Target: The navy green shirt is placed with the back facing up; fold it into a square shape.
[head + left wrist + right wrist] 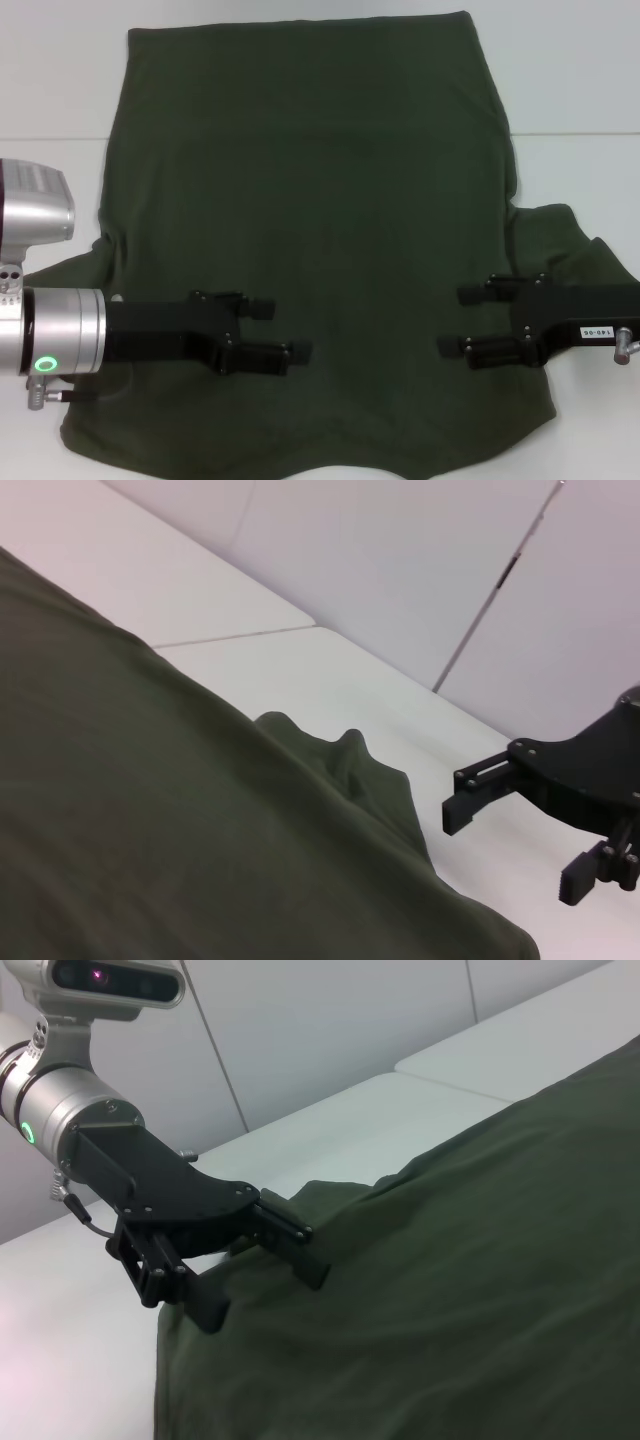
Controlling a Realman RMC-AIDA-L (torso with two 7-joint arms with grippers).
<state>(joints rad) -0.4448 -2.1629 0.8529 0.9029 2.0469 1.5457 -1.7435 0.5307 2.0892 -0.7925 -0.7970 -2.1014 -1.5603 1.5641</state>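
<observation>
A white table (570, 80) is carrying a dark green shirt (320, 200), which is lying spread flat, plain side up, covering most of it.

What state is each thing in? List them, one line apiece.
navy green shirt: spread flat on the table, plain side up, not yet folded.
left gripper: open, over the shirt's left part.
right gripper: open, over the shirt's right part.
table: white, under the shirt.

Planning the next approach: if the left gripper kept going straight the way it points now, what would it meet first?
The left gripper points across the navy green shirt toward the right gripper. Only bare fabric lies between them, and it slants downward, so it would probably meet the shirt first.
</observation>
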